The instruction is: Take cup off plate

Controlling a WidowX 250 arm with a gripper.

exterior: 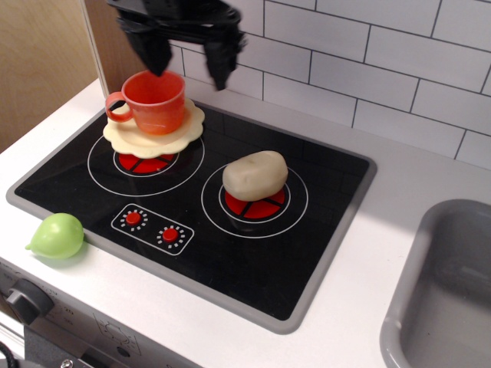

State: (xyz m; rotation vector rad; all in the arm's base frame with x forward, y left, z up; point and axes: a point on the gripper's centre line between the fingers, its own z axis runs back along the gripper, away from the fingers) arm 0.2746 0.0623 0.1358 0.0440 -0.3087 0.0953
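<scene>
The orange-red cup [156,103] stands upright on the pale cream scalloped plate [153,135], its loop handle pointing left. The plate rests on the back left burner of the black toy stove [192,207]. My black gripper [188,69] hangs open above and just behind the cup. One fingertip is over the cup's back rim and the other is to the right of the cup. It holds nothing.
A beige potato [255,175] lies on the right burner. A light green pear-like toy [57,236] sits on the white counter at front left. A grey sink [445,291] is at the right. A wooden panel [46,54] and tiled wall stand behind.
</scene>
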